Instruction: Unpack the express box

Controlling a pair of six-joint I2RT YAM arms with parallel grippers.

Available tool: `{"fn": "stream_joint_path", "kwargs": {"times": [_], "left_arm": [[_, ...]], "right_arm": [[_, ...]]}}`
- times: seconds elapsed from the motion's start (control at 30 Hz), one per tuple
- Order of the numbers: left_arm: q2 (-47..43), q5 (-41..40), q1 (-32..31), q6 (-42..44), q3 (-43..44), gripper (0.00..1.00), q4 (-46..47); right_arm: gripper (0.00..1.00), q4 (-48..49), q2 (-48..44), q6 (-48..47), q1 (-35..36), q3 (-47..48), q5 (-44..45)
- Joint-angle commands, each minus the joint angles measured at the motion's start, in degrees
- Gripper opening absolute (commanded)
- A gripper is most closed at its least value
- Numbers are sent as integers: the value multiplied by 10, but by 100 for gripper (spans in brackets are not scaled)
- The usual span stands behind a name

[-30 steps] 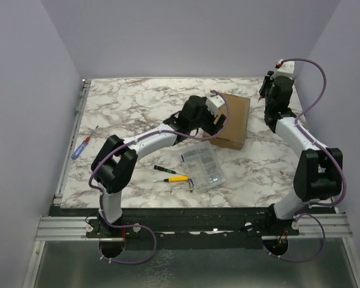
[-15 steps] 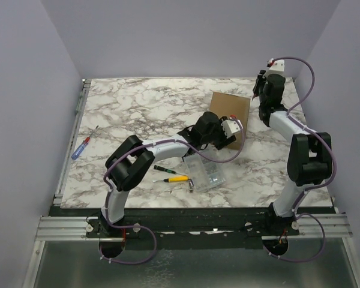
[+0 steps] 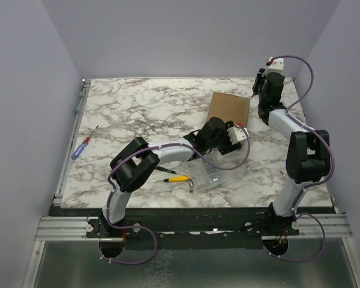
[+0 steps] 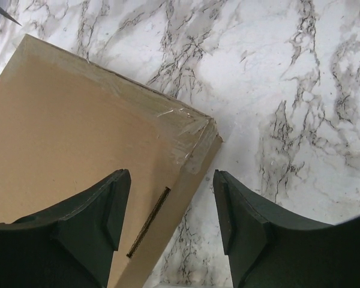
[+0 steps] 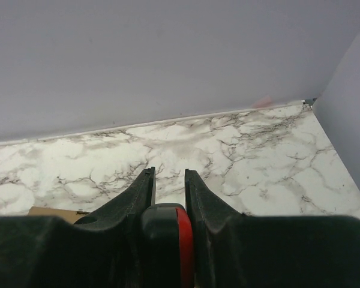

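Note:
The express box [image 3: 228,110] is a flat brown cardboard mailer, lying closed on the marble table right of centre. In the left wrist view its taped corner [image 4: 189,129] and a side slot show between my fingers. My left gripper [image 3: 243,135] [image 4: 171,204] is open and empty, low over the box's near right corner, one finger over the lid, the other over bare table. My right gripper [image 3: 256,90] [image 5: 168,174] is shut on a black and red cutter [image 5: 168,240], held above the table just beyond the box's far right corner.
A clear compartment case [image 3: 205,177] lies near the left arm's forearm. A yellow screwdriver [image 3: 177,178] and a small dark one [image 3: 162,169] lie beside it. A blue and red screwdriver [image 3: 79,147] lies at the left edge. Purple walls enclose the table.
My left gripper has moved right and nearer, from over the box's near left part to its near right corner. My right gripper moved left towards the box's far corner, then held still.

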Motion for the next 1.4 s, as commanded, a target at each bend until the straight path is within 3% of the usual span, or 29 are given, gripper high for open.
{"fn": "stream_joint_path", "kwargs": {"times": [0.0, 0.47, 1.37], "left_arm": [[25, -44, -12, 27, 25, 64, 13], [56, -63, -13, 22, 43, 57, 11], [59, -61, -13, 2, 44, 54, 1]], "right_arm": [[0, 24, 13, -5, -3, 24, -1], [0, 20, 43, -3, -4, 49, 11], [0, 17, 72, -18, -4, 69, 23]]}}
